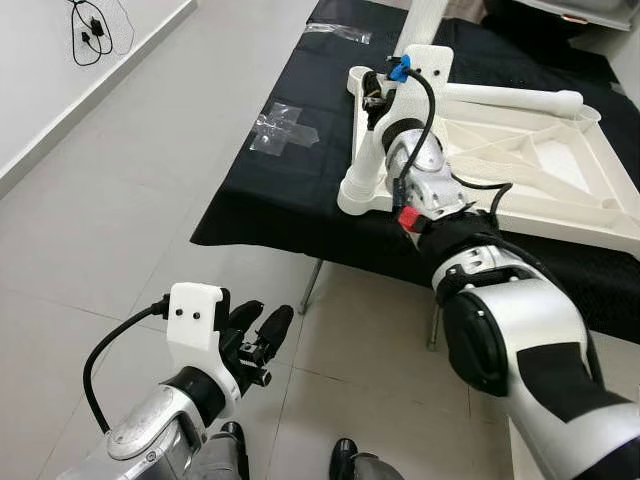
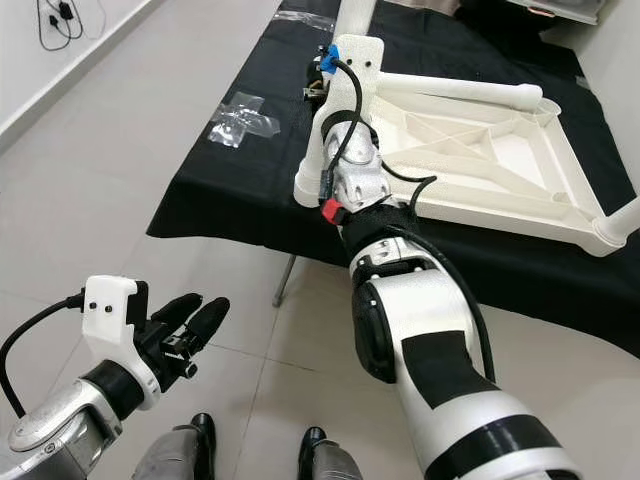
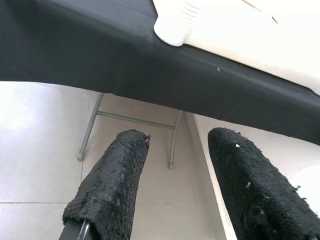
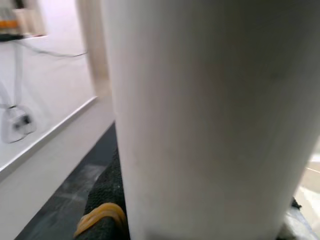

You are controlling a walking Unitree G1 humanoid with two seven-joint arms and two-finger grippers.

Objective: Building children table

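An upturned white children's table [image 1: 545, 165] lies on a black-covered table [image 1: 290, 200]. At its near-left corner a white table leg [image 1: 362, 165] rises at a tilt. My right gripper [image 1: 374, 95] is shut on the upper part of that leg. The right wrist view has the leg [image 4: 200, 115] pressed close, with a black finger [image 4: 102, 200] beside it. A second leg [image 1: 515, 97] lies across the frame, and a third [image 1: 422, 20] stands at the near-right corner. My left gripper [image 1: 262, 325] hangs low over the floor, open, its fingers [image 3: 112, 190] apart and holding nothing.
Clear plastic wrapping [image 1: 283, 127] lies on the cloth's left part, with more [image 1: 338, 32] farther back. Metal legs [image 1: 310, 285] hold the black table up. Tiled floor stretches to the left up to a wall with hanging cables [image 1: 95, 30]. My feet [image 1: 345, 455] stand near the table's edge.
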